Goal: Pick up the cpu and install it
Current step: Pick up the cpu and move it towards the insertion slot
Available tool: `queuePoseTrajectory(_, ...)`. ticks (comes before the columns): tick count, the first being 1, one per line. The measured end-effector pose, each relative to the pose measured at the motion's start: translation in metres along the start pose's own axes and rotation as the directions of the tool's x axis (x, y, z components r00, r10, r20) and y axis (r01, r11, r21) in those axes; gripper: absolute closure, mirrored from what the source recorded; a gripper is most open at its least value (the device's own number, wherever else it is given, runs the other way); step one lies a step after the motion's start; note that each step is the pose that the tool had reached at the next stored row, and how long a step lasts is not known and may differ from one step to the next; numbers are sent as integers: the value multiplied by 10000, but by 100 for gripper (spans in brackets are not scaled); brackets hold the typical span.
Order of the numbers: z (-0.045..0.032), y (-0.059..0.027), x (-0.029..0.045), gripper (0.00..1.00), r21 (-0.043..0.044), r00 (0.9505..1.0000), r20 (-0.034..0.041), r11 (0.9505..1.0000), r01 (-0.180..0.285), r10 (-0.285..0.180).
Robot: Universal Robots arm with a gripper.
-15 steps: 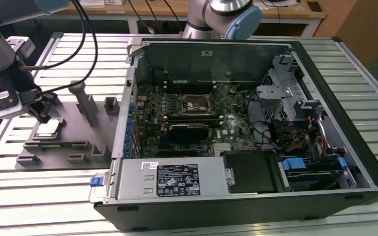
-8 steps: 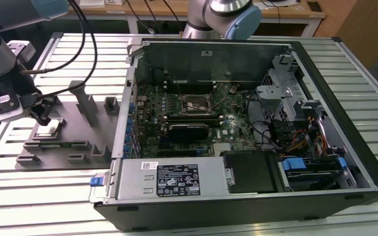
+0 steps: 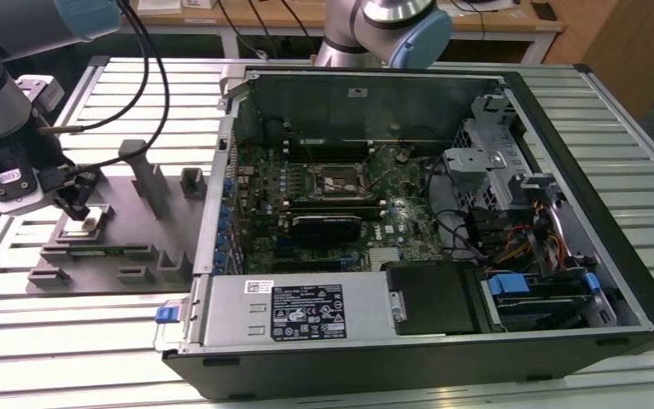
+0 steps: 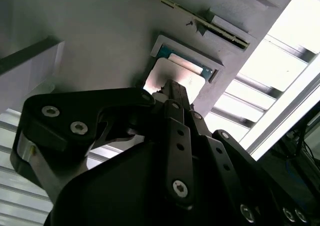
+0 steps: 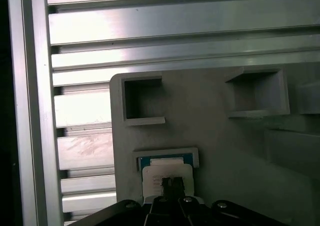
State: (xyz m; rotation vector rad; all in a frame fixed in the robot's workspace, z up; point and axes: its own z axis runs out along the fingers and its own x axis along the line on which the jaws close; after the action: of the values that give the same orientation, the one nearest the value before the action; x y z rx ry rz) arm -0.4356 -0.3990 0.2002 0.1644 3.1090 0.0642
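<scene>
The gripper (image 3: 77, 209) is seen low over the grey holder plate (image 3: 123, 256) at the exterior view's left, well apart from the open computer case (image 3: 599, 213) and the socket (image 3: 339, 181) on its board. The cpu (image 3: 92, 218) is lying flat in a shallow square recess of that plate, near the plate's left edge.

In both wrist views the cpu (image 5: 155, 178) (image 4: 185, 76) is found directly below the gripper (image 5: 173, 185) (image 4: 170, 86) — not off to either side. The fingertips are set over the middle of its pale top face. The jaws are drawn together, with no gap to be made out between them and nothing held across them. Whether the tips are touching the chip's top or hanging just above it cannot be told.

The chip is close to square, so no long axis is to be reckoned with. A blue-green strip of the chip's own board is left showing along one side, beyond the fingertips. The relation that matters is judged to be purely vertical — jaws above, chip beneath.
</scene>
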Motion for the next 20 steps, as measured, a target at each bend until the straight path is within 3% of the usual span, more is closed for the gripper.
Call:
queuePoseTrajectory(4, 1, 0, 0, 89, -1, 10000, 1, 10000, 0, 0)
queuePoseTrajectory(5, 1, 0, 0, 83, -1, 10000, 1, 10000, 0, 0)
queuePoseTrajectory(6, 1, 0, 0, 83, -1, 10000, 1, 10000, 0, 0)
queuePoseTrajectory(8, 1, 0, 0, 71, 0, 10000, 1, 10000, 0, 0)
queuePoseTrajectory(9, 1, 0, 0, 71, -1, 10000, 1, 10000, 0, 0)
queuePoseTrajectory(11, 1, 0, 0, 59, 0, 10000, 1, 10000, 0, 0)
queuePoseTrajectory(14, 2, 0, 0, 53, 0, 10000, 1, 10000, 0, 0)
queuePoseTrajectory(16, 2, 0, 0, 42, 0, 10000, 1, 10000, 0, 0)
queuePoseTrajectory(18, 2, 0, 0, 42, -1, 10000, 1, 10000, 0, 0)
queuePoseTrajectory(19, 2, 0, 0, 35, 3, 10000, 1, 10000, 0, 0)
queuePoseTrajectory(20, 4, 1, 0, 35, 52, 10000, 10, 10000, 0, 0)
